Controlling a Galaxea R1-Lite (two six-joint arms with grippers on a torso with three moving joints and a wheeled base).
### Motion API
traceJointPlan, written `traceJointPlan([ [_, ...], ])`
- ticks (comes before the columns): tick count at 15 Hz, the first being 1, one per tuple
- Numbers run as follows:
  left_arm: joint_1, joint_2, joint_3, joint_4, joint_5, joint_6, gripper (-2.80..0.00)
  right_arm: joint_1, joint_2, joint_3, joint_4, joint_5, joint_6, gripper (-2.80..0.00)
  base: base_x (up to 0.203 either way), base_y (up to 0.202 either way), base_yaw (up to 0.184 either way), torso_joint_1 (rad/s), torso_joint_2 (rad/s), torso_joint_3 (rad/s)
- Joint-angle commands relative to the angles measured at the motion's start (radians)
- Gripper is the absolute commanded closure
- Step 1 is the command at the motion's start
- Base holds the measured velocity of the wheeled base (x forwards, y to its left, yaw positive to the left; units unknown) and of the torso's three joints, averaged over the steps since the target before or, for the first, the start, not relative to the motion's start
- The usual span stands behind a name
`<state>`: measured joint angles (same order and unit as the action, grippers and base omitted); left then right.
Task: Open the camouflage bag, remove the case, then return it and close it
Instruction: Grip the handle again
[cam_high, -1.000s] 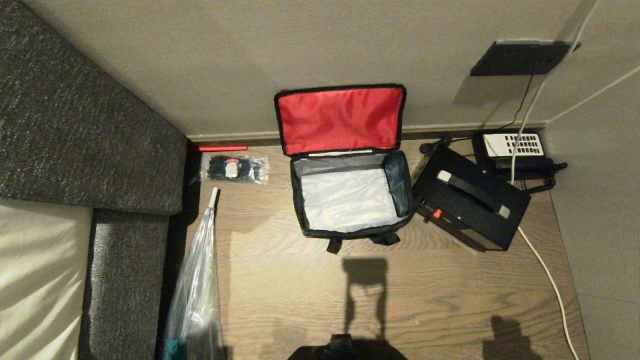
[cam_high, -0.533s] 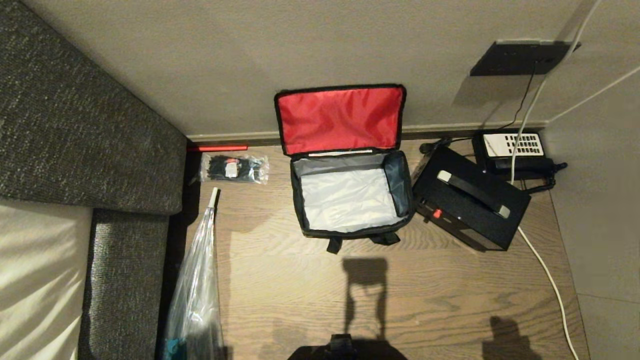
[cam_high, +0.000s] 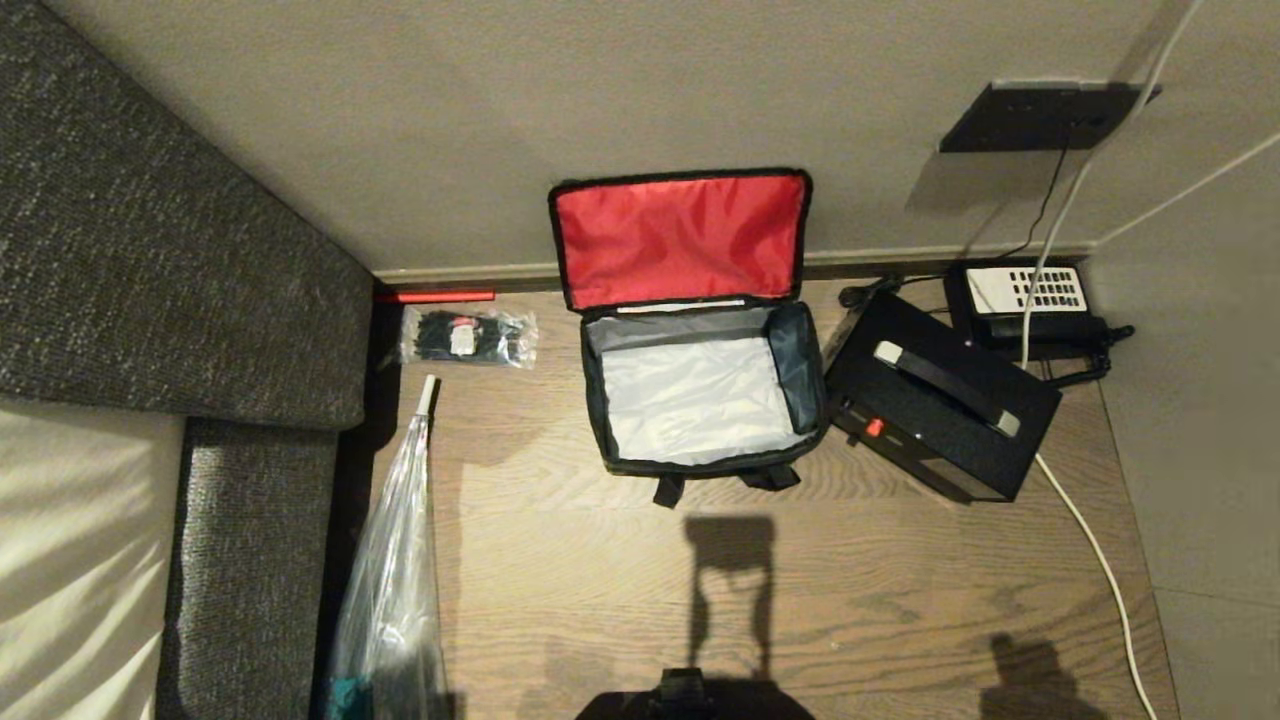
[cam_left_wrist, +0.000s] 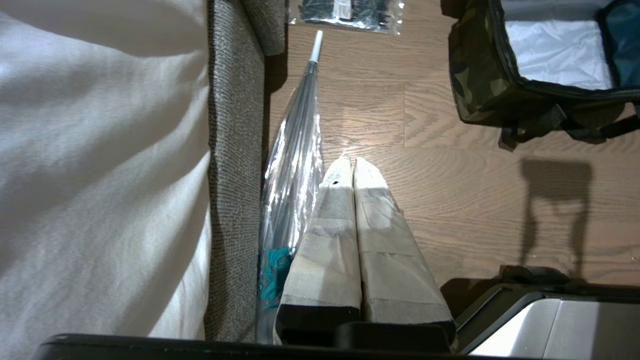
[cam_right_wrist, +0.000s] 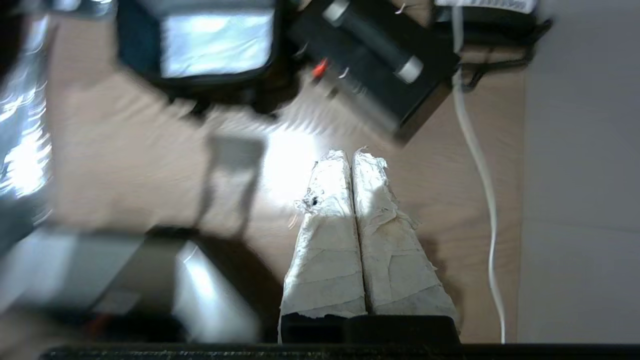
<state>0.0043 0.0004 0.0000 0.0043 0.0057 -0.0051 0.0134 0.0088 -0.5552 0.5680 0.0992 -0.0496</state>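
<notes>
- Camouflage bag (cam_high: 700, 390) open on the wooden floor (cam_high: 600, 580), red-lined lid (cam_high: 680, 238) propped back against the wall (cam_high: 500, 120), grey interior bare
- Case (cam_high: 940, 400) out of the bag, lying on the floor just beside the bag's right end, strap handle (cam_high: 945, 386) facing up, skewed at an angle to the bag
- Judged step: opening and removal done, return of the case about to begin, closing of the lid not yet started
- Right gripper (cam_right_wrist: 351, 156) well above bare floor, fingers (cam_right_wrist: 325, 200) pressed together, nothing between them; blurred wrist view
- Case well apart from the right fingers, farther toward the wall, with open floor between; bag farther toward the wall too, off to the robot's left of the case
- Left gripper (cam_left_wrist: 350, 161) parked over the floor near the sofa edge (cam_left_wrist: 235, 150) and a clear plastic umbrella (cam_left_wrist: 295, 160), fingers (cam_left_wrist: 380, 210) closed and empty, bag well off toward the wall
- Neither gripper in the head view
- Next move likely calls for spreading the right fingers, reaching toward the wall over the case, and closing across the strap handle between its pale end tabs
- Then a lift, a turn to square the case with the bag, and a lowering into the grey interior
- White cable (cam_high: 1090, 540) trailing close past the case's near corner: a possible snag during the lift
</notes>
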Motion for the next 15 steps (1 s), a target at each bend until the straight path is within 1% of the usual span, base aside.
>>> traceJointPlan([
  [1,0.0,0.0,0.003,0.0,0.0,0.004,0.0,0.002,0.13,-0.171,0.293,0.028,0.016,0.0,0.0,0.0,0.0,0.0,0.0,0.0],
  [3,0.0,0.0,0.003,0.0,0.0,0.002,0.0,0.001,0.384,-0.249,0.272,0.032,0.041,0.0,0.0,0.0,0.0,0.0,0.0,0.0],
  [5,0.0,0.0,0.003,0.0,0.0,0.002,0.0,-0.001,0.768,-0.312,0.159,0.008,0.063,0.0,0.0,0.0,0.0,0.0,0.0,0.0],
  [7,0.0,0.0,0.003,0.0,0.0,0.002,0.0,-0.002,1.123,-0.364,-0.042,-0.02,0.078,0.0,0.0,0.0,0.0,0.0,0.0,0.0],
  [8,0.002,0.0,0.003,0.0,0.0,0.002,0.0,-0.003,1.301,-0.389,-0.189,-0.033,0.083,0.0,0.0,0.0,0.0,0.0,0.0,0.0],
  [10,0.0,0.0,0.003,0.0,0.0,0.002,0.0,-0.003,1.559,-0.419,-0.432,-0.052,0.09,0.0,0.0,0.0,0.0,0.0,0.0,0.0],
  [11,0.0,0.0,0.003,0.0,0.0,0.002,0.0,-0.001,1.678,-0.429,-0.535,-0.062,0.091,-2.8,0.0,0.0,0.0,0.0,0.0,0.0],
  [12,0.0,0.0,0.003,0.0,0.0,0.002,0.0,0.008,1.783,-0.439,-0.65,-0.077,0.082,-2.8,0.0,0.0,0.0,0.0,0.0,0.0],
  [13,0.002,0.0,0.003,0.0,0.0,0.002,0.0,0.014,1.836,-0.448,-0.74,-0.091,0.065,-2.8,0.0,0.0,0.0,0.0,0.0,0.0],
  [14,0.0,0.0,0.003,0.0,0.0,0.002,0.0,0.021,1.872,-0.457,-0.823,-0.108,-0.023,-2.8,0.0,0.0,0.0,0.0,0.0,0.0],
  [15,0.0,0.0,0.003,0.0,0.0,0.002,0.0,0.029,1.881,-0.462,-0.837,-0.12,-0.113,-2.8,0.0,0.0,0.0,0.0,0.0,0.0],
])
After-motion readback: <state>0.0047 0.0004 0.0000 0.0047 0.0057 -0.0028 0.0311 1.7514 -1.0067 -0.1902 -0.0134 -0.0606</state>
